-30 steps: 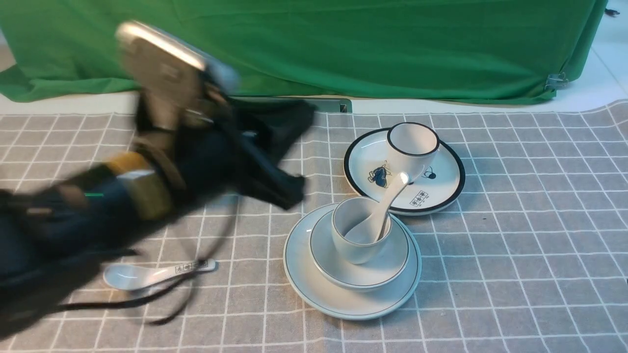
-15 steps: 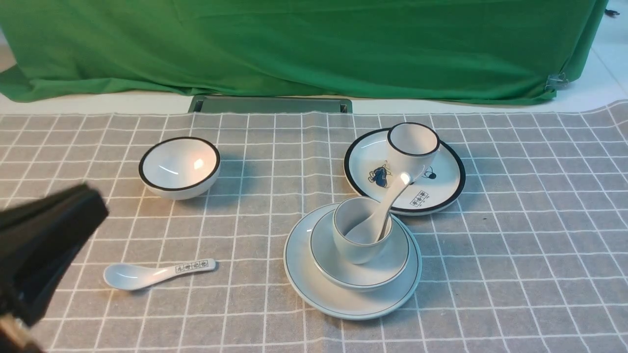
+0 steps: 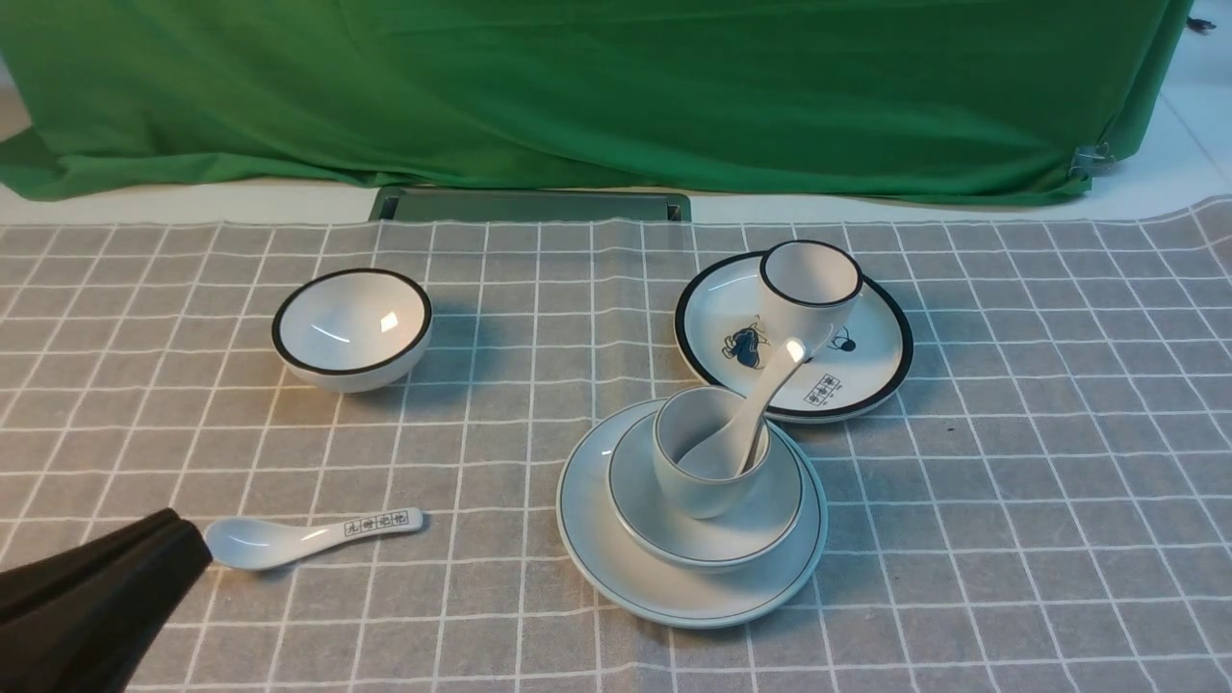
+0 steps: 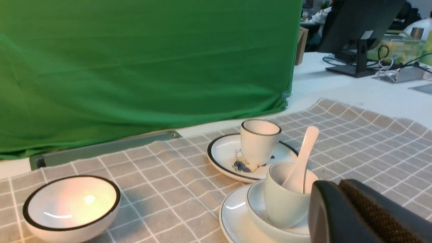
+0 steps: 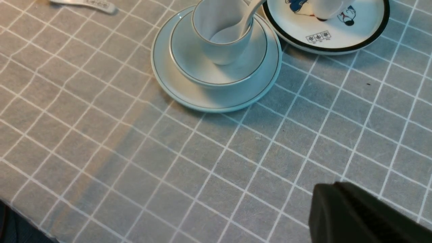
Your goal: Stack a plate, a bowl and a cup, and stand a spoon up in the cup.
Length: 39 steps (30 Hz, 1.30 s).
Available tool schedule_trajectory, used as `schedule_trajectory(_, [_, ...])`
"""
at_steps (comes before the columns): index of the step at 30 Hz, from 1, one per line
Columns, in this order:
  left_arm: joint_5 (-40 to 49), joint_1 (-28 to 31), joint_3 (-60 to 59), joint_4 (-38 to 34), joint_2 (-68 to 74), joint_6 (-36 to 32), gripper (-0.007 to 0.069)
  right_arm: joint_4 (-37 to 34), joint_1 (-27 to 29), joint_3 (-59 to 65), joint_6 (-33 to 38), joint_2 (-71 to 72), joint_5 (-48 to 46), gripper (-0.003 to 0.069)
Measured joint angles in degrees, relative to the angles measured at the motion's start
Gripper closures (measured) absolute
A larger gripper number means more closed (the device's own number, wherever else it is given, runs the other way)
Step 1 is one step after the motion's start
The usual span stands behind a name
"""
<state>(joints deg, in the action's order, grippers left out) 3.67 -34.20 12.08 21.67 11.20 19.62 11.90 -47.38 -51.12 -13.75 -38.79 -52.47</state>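
Near-left corner: my left gripper (image 3: 185, 545) looks closed and empty. The right gripper (image 5: 325, 202) is part-hidden, so I can't tell. Well to the right sit the pale round plate (image 3: 592, 553), shallow pale bowl (image 3: 775, 515) and small pale cup (image 3: 693, 486). The plain white ceramic spoon (image 3: 767, 393) leans far-right. Left arm has dropped lower; stack unmoved.

A lab-like office: green backdrop (image 3: 616, 87) across the frame's top; beyond its edge, a monitor (image 4: 364, 20) and cables (image 4: 384, 55) sit on a white desk (image 4: 337, 87).
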Motion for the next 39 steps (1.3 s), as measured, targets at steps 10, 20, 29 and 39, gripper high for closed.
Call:
schedule_trajectory(10, [0.15,0.0,-0.66,0.0,-0.06,0.0,0.0613,2.57,7.12,0.39,0.15,1.74,1.47,0.0626])
schedule_trajectory(20, [0.15,0.0,-0.95,-0.06,-0.06,0.0,0.0612,-3.33,26.52,25.02,10.68,16.43,29.53,0.0642])
schedule_trajectory(29, [0.15,0.0,-1.0,-0.19,-0.06,-0.05,0.0612,-4.09,39.98,46.47,11.52,31.13,41.62,0.0642])
schedule_trajectory(39, [0.14,0.0,-1.0,-0.24,-0.06,-0.05,0.0612,-4.28,41.77,51.43,11.27,38.5,41.87,0.0642])
